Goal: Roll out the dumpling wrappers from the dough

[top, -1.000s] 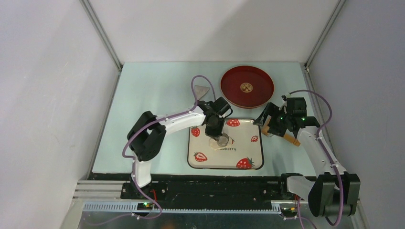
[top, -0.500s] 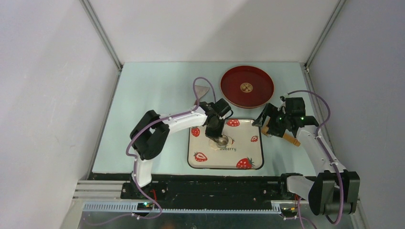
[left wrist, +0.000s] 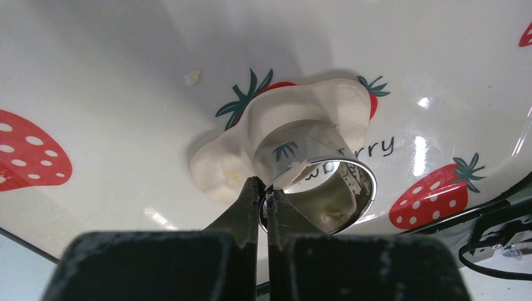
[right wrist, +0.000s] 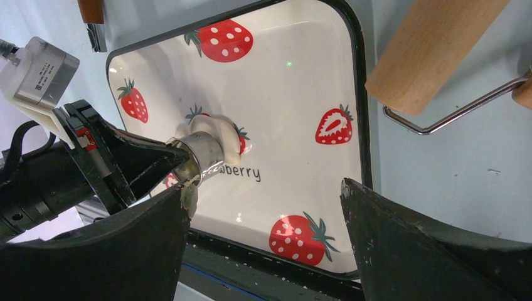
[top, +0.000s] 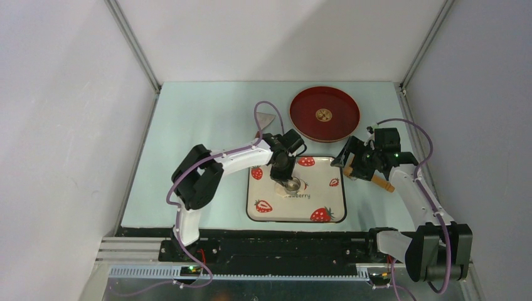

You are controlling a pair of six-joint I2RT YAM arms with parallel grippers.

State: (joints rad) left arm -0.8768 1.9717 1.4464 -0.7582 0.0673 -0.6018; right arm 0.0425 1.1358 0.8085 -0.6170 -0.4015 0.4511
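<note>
A flattened pale dough (left wrist: 326, 103) lies in the middle of the strawberry tray (top: 326, 200), also in the right wrist view (right wrist: 221, 133). A shiny metal cutter ring (left wrist: 313, 172) stands pressed into it. My left gripper (left wrist: 265, 195) is shut on the ring's rim; it shows from above (top: 290, 182). My right gripper (right wrist: 263, 207) is open and empty, hovering over the tray's right edge (top: 352, 164). No cut wrapper shows; the open ring shows dough inside it.
A red plate (top: 324, 113) sits behind the tray. A wooden rolling pin (right wrist: 433, 50) with a wire handle lies right of the tray, under my right arm (top: 380, 182). A grey triangular scraper (top: 266, 119) lies at the back left.
My left gripper with the ring has hardly moved on the dough. My right gripper has edged a little to the left.
</note>
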